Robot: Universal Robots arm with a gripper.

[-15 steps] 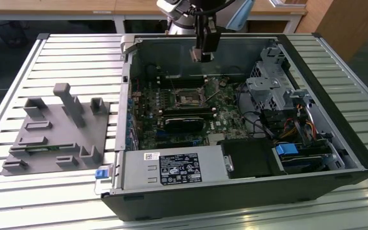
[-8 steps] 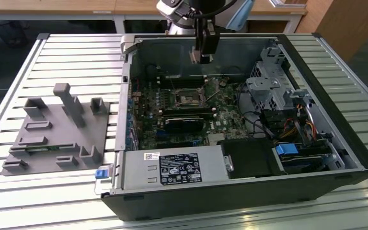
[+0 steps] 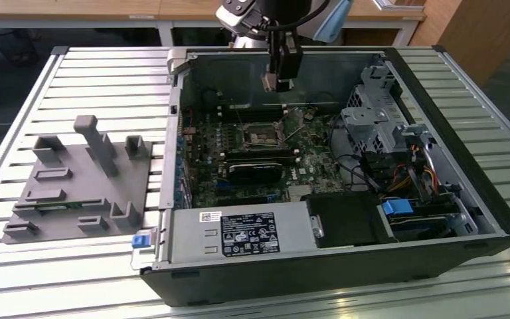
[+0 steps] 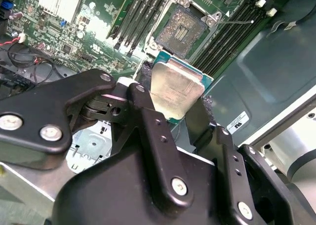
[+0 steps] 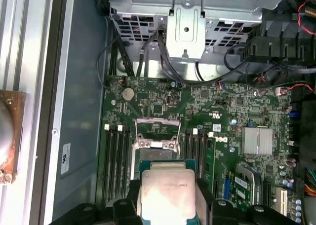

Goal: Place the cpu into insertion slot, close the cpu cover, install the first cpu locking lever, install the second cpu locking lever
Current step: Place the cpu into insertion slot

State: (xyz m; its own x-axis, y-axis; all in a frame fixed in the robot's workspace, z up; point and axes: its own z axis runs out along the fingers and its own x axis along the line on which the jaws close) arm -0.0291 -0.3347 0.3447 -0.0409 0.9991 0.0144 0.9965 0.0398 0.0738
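My gripper [image 3: 277, 81] hangs inside the open computer case, shut on the cpu [image 4: 175, 89], a flat square chip with a silvery top. In both wrist views the black fingers [image 4: 205, 114] clamp two opposite edges of the cpu [image 5: 167, 193]. The insertion slot [image 4: 180, 31] lies uncovered on the green board a short way below and ahead of the chip, with its contact field showing. In the exterior view the insertion slot [image 3: 262, 135] sits below the gripper. The cpu cover [image 5: 157, 131] stands flipped up at the socket's far edge. A thin wire lever [image 4: 237, 21] sticks out beside the socket.
Black memory slots [image 4: 136, 18] flank the socket on both sides. A black graphics card [image 3: 255, 169] lies just in front of it, with the power supply [image 3: 237, 232] at the case front. A metal drive cage [image 3: 370, 119] and cables fill the exterior view's right. A grey fixture [image 3: 78, 179] stands outside the case.
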